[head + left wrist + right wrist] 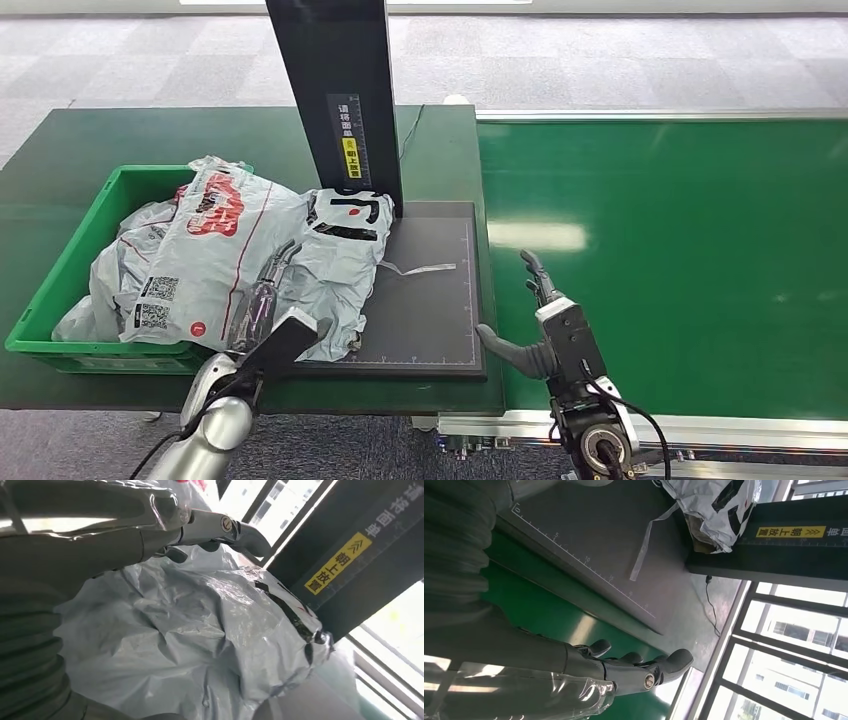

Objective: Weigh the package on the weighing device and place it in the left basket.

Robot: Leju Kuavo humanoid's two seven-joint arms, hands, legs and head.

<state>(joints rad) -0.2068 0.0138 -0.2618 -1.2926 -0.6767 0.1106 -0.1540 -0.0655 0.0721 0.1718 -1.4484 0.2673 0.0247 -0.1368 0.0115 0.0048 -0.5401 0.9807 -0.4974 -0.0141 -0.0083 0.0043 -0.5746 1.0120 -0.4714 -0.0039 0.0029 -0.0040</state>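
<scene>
Moving our left hand [262,305], fingers apart, at the crumpled grey plastic package [335,262] | green plastic basket [70,262] just left | right hand [545,325] spread, idle

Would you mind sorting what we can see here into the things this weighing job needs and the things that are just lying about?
Part of the job:
grey package
weighing device
green basket
left hand, open at the package

Just there:
red-printed bag in the basket
conveyor belt
right hand, holding nothing
</scene>
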